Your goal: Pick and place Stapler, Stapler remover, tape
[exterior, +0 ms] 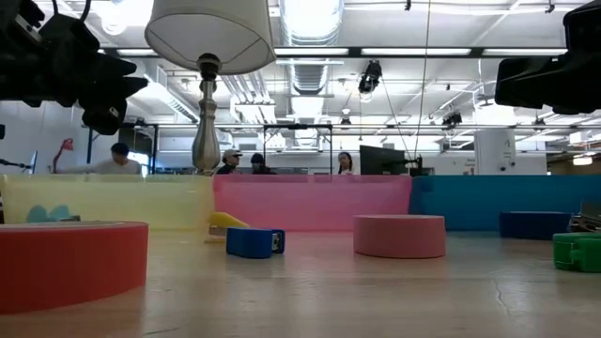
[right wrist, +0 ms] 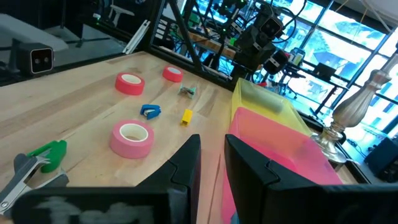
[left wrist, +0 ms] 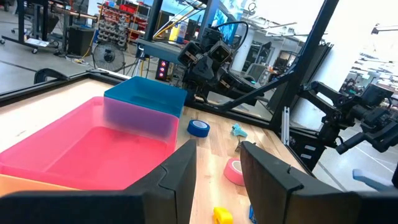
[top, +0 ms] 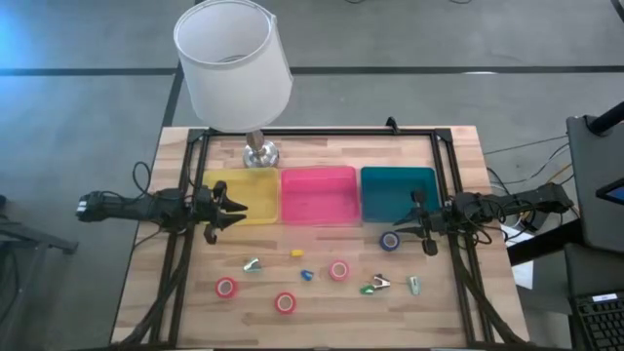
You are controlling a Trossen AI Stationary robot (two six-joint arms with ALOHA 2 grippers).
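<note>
Three red tape rolls and one blue tape roll lie flat on the wooden table. Between them lie a small yellow stapler and a small blue stapler. The staple removers lie nearby. My left gripper hovers open at the yellow bin's left side, with nothing between its fingers in the left wrist view. My right gripper hovers open at the teal bin's near edge, just above the blue roll, and is empty in the right wrist view.
A yellow bin, a pink bin and a teal bin stand in a row across the table's middle. A lamp with a white shade stands on its silver base behind the yellow bin. A black frame borders the table.
</note>
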